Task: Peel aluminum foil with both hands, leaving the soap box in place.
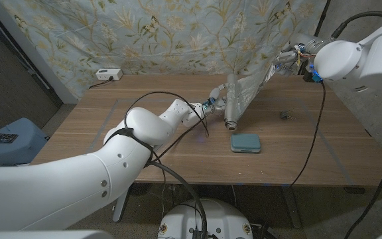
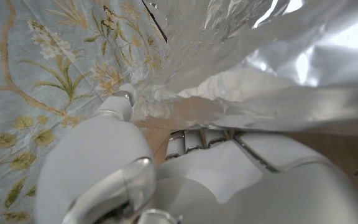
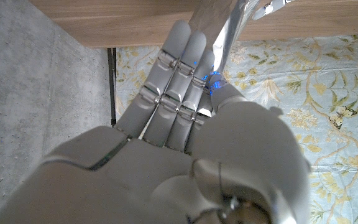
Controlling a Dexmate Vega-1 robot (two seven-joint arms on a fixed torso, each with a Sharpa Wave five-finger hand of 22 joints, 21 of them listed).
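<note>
Foil (image 1: 244,89) above soap box (image 1: 245,143)

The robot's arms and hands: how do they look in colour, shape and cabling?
Both arms have glossy white rounded shells; black cables run along them. The left hand and right hand have light grey segmented fingers with metal joints, and a small blue light shows at each wrist.
</note>
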